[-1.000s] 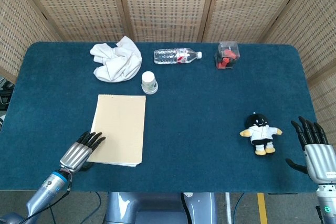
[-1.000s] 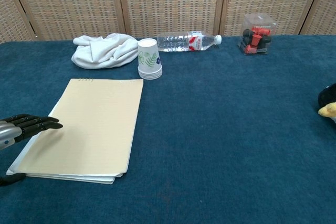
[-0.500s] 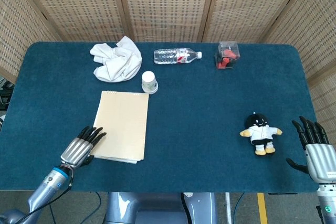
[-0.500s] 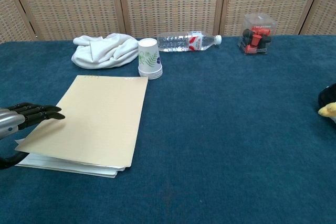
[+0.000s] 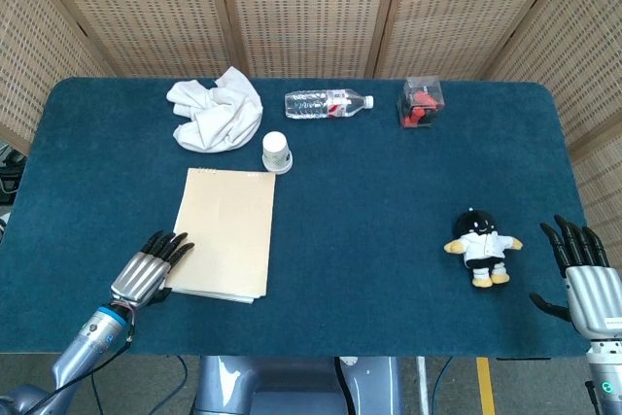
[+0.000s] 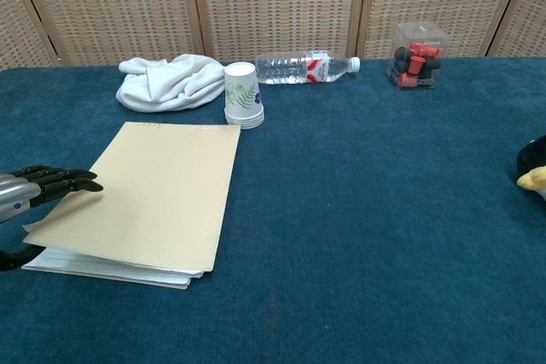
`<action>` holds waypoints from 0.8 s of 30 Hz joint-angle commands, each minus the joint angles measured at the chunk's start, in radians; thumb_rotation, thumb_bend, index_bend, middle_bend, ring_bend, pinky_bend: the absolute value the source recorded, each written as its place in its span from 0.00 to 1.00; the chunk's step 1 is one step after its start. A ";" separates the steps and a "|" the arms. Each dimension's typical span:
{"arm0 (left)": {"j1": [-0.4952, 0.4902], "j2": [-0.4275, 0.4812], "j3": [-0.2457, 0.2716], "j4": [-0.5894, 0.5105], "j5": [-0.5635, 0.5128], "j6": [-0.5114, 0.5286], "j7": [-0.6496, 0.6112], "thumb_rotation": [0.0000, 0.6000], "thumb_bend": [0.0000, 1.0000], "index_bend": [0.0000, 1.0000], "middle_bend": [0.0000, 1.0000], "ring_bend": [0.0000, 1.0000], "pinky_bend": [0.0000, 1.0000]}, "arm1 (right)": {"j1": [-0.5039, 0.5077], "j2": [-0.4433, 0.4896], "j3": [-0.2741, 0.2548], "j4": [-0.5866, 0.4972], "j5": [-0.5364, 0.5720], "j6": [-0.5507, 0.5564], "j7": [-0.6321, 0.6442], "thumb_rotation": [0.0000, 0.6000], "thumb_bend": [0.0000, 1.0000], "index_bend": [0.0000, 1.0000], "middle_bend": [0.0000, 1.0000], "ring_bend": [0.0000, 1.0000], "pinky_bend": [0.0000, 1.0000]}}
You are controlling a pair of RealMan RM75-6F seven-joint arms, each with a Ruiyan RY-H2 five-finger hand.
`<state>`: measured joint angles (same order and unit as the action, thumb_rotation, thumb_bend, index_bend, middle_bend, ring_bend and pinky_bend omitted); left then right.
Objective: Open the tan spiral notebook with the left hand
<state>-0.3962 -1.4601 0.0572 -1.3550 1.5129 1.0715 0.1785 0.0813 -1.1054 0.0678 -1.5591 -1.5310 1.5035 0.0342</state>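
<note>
The notebook (image 5: 223,233) lies on the left half of the table (image 5: 369,201), nearer the front edge than the back. Its plain tan cover (image 6: 147,193) is unmarked, with the small spiral holes along its far short edge, just in front of the cup (image 5: 276,154). In the chest view the near-left corner of the cover stands a little above the white pages (image 6: 102,266) beneath it, which show as a thin stack along the near and left edges.

The left hand (image 5: 146,271) is at the notebook's near-left corner, fingers (image 6: 64,181) straight and held close together, their dark tips over the cover's left edge. The thumb (image 6: 12,257) sits lower, beside the page stack. Whether the cover is pinched between them cannot be told.

The right hand (image 5: 583,277) hovers above the front right corner of the table, palm down, fingers spread and holding nothing. A small plush doll (image 5: 480,246) sits just to its left.

Along the back edge are a crumpled white cloth (image 5: 217,110), a water bottle (image 5: 328,103) on its side, and a clear box (image 5: 421,102) of red and black pieces.
</note>
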 commanded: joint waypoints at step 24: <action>-0.069 -0.031 -0.092 -0.006 -0.092 -0.044 -0.033 1.00 0.57 0.12 0.00 0.00 0.00 | 0.002 0.001 0.001 0.000 0.008 -0.009 0.006 1.00 0.00 0.00 0.00 0.00 0.00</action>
<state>-0.4642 -1.4919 -0.0345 -1.3603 1.4220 1.0274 0.1446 0.0834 -1.1044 0.0685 -1.5589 -1.5231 1.4945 0.0402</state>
